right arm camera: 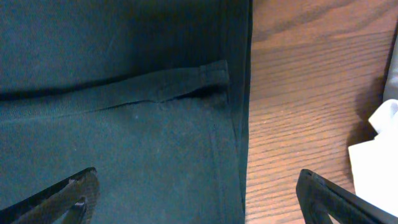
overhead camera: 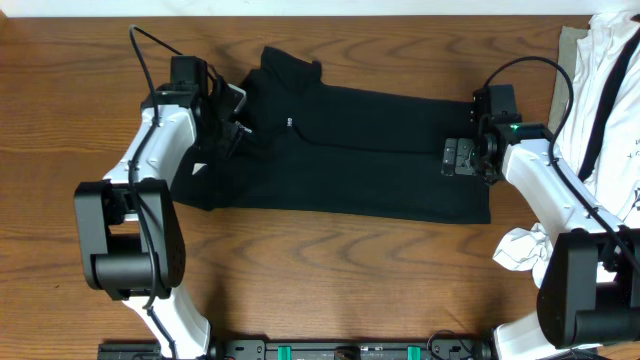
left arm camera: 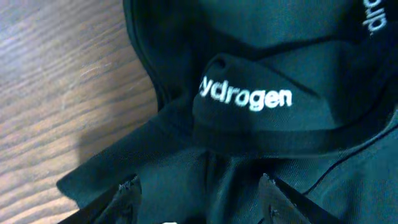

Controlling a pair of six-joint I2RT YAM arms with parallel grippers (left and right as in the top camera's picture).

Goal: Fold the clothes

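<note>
The clothes [overhead camera: 350,150] are a black garment spread flat across the middle of the table, collar [overhead camera: 290,65] at the far left. My left gripper [overhead camera: 232,128] sits over its left end by the collar. In the left wrist view the gripper [left arm camera: 199,190] is open, with rumpled black cloth [left arm camera: 186,162] lying between its fingers, just below white "hydrogen" lettering [left arm camera: 245,96]. My right gripper [overhead camera: 458,157] hovers at the garment's right end. It [right arm camera: 196,183] stands wide open across the garment's side edge [right arm camera: 239,155], one finger over cloth, the other over bare wood.
White garments with black straps [overhead camera: 610,90] are piled at the right edge of the wooden table [overhead camera: 330,280]. A crumpled white cloth [overhead camera: 522,248] lies at the front right, near the right arm; it also shows in the right wrist view as white cloth [right arm camera: 376,155].
</note>
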